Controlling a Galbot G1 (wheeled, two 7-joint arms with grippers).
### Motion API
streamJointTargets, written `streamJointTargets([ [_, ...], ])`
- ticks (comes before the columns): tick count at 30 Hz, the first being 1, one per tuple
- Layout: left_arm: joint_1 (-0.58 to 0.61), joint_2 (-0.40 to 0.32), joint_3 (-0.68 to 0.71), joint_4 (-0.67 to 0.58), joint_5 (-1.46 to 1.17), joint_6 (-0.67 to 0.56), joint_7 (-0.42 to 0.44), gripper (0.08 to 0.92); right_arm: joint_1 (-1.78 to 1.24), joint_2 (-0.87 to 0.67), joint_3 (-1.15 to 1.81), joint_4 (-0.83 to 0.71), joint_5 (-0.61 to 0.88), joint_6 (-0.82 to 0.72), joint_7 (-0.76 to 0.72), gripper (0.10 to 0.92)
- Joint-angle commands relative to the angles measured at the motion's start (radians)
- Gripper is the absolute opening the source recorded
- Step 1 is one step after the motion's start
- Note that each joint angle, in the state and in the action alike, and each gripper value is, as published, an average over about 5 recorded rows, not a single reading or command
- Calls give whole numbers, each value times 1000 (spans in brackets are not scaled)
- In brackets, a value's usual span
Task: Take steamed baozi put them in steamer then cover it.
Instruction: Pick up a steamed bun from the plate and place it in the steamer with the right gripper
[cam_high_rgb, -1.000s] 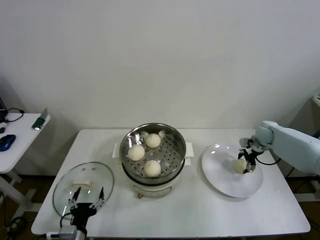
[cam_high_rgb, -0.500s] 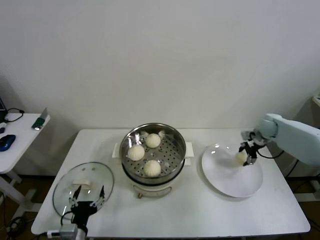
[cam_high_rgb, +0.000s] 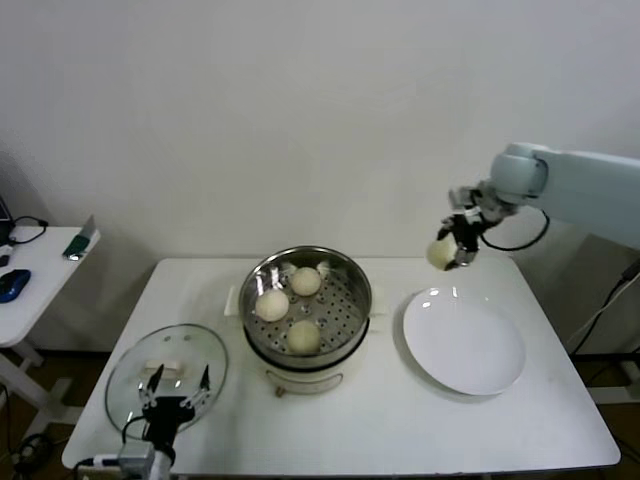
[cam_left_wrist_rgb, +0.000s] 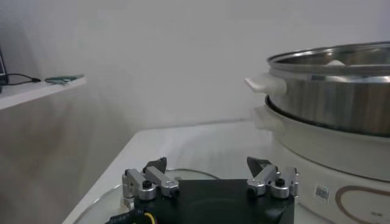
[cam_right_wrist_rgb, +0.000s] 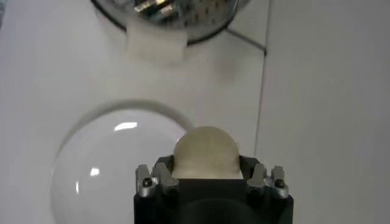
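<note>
Looking at your right gripper (cam_high_rgb: 452, 247), you see it raised above the table's far edge beyond the plate (cam_high_rgb: 465, 345), jaws clamped on a baozi (cam_high_rgb: 440, 253). Three more buns (cam_high_rgb: 304, 336) sit in the steamer (cam_high_rgb: 307, 300). Your left gripper (cam_high_rgb: 176, 398) hovers over the lid (cam_high_rgb: 165, 372) at the near left corner, jaws spread wide and holding nothing.

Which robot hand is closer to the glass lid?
Left. The left hand hangs open just over the glass lid at the table's near left corner. The right hand is far off, holding a bun above the white plate.
</note>
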Motion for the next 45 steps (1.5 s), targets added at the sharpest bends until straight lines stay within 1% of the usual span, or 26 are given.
streamJointTargets([
  [1,2,4,-8,-16,-16,7,1,823,161,217,-1,188,262,-110,69,696],
  [9,3,-1,-9,-22,-20,8,1,823,23,346,28,132,240,-126,113,696],
  [19,4,1,-11,-20,-22,5,1,823,-116,413,15,22,163,-135,149,695],
  [25,7,5,-18,-18,-28,1,1,823,-184,421,19,-29,103,-135,159,696],
  [35,6,6,-22,-15,-33,-2,1,823,-226,411,20,-23,41,-136,169,696],
  [45,9,5,-23,-18,-34,-4,0,823,-220,395,12,-3,18,-135,163,696],
])
